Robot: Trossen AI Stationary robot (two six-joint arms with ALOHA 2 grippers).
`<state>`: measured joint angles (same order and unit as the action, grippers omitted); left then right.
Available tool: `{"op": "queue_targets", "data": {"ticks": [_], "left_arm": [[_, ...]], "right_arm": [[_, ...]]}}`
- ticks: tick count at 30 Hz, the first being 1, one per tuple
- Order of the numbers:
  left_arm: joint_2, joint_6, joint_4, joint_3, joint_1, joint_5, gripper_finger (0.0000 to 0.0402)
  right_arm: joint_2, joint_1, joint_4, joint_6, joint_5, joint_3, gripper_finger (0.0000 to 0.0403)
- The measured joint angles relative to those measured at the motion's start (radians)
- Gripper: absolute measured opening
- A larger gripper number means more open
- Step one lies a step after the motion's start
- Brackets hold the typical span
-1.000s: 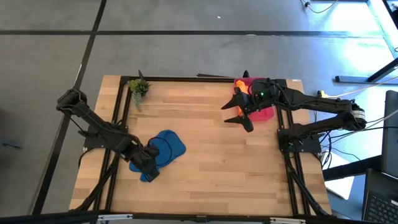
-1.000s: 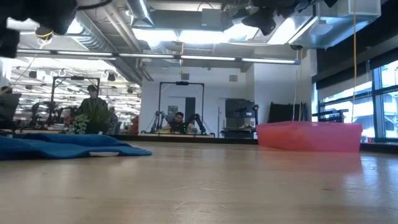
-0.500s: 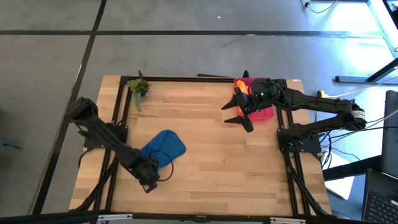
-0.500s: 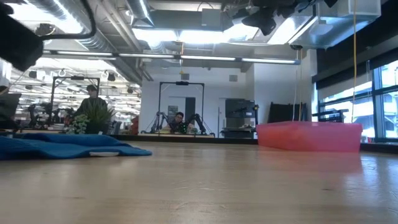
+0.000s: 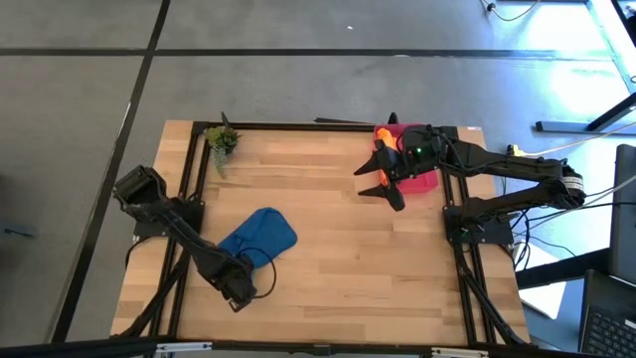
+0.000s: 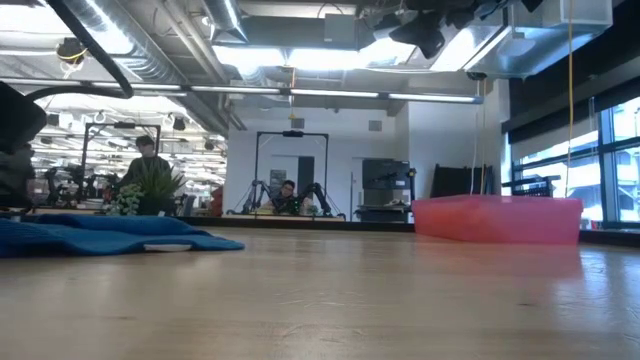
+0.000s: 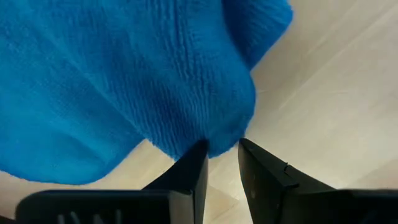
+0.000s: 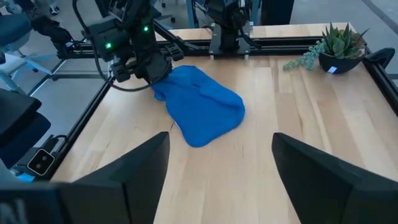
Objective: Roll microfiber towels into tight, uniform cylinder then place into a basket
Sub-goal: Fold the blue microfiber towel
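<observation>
Blue towel [image 5: 261, 235]: you see it lying in a loose, rumpled heap on the wooden table [image 5: 328, 288], left of centre and toward the near edge; it is not rolled.
Left gripper [image 5: 238, 291]: you find it low at the towel's near-left corner. In the left wrist view its two dark fingers [image 7: 191, 174] stand only a narrow gap apart, with the towel's edge just at their tips. You cannot tell from these views whether the cloth is pinched between them or only lies in front of them.
Potted plant [image 5: 222, 140]: it sits at the far-left corner of the table, well apart from the towel.
Right gripper [image 5: 383, 177]: you see it raised at the near-left side of the basket, fingers spread wide. In the right wrist view nothing sits between them; only the bare table and the far-off blue towel show through the gap.
Orange towel [image 5: 384, 159]: a bit of it shows just beside the right gripper's head, at the basket; most is hidden by the arm.
Basket [image 6: 497, 219]: the pink-red tray rests at the far-right side of the table, partly under the right arm.
</observation>
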<state>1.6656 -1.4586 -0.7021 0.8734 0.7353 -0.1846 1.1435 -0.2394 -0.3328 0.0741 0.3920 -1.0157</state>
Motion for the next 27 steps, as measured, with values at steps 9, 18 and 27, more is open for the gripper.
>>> {"op": "queue_targets", "data": {"ticks": [9,18,27], "left_arm": [[0.047,-0.002,-0.010,0.006,0.000,-0.003,0.0081],[0.049,-0.005,-0.006,0.006,0.000,-0.008,0.0006],[-0.048,0.016,-0.019,0.032,-0.029,0.002,0.0000]], "right_arm": [[0.000,0.000,0.000,-0.013,-0.023,0.000,0.0284],[0.000,-0.001,0.000,-0.014,-0.044,0.000,0.0284],[0.017,0.000,0.000,-0.005,-0.066,0.000,0.0284]]}}
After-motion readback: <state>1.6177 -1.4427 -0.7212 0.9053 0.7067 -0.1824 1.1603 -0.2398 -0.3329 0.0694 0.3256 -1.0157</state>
